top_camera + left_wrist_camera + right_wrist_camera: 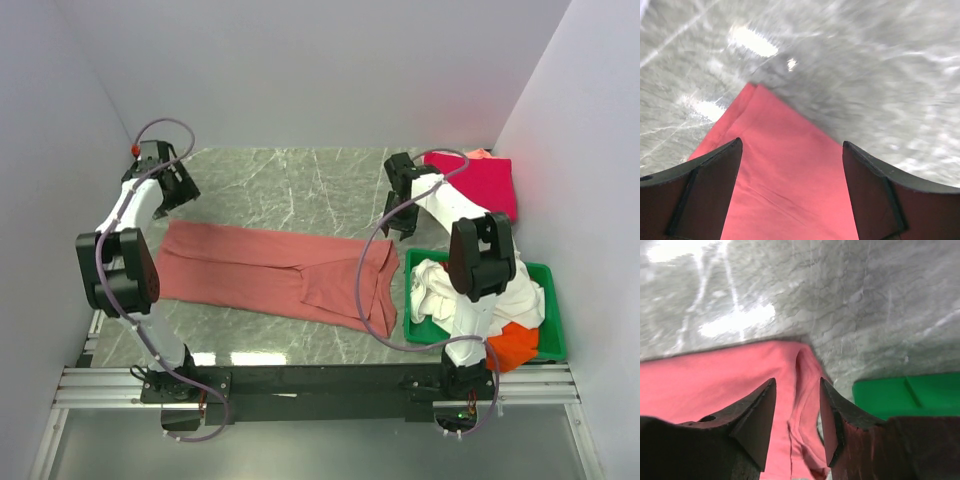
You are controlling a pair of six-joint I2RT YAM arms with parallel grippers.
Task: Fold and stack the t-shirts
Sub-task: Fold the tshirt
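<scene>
The large salmon-red t-shirt (270, 272) lies folded lengthwise in a long band across the marble table. My left gripper (178, 188) is open above its far left corner (785, 165), holding nothing. My right gripper (398, 222) is open above the shirt's far right edge (800, 385), the fold ridge between its jaws, nothing gripped. A folded crimson-pink t-shirt (482, 182) lies at the far right with an orange edge behind it. White t-shirts (440, 290) and an orange one (510, 345) fill the green tray (545, 275).
The green tray stands at the near right, its corner showing in the right wrist view (905, 392). White walls close in the table on the left, back and right. Bare marble (290, 185) lies behind the shirt.
</scene>
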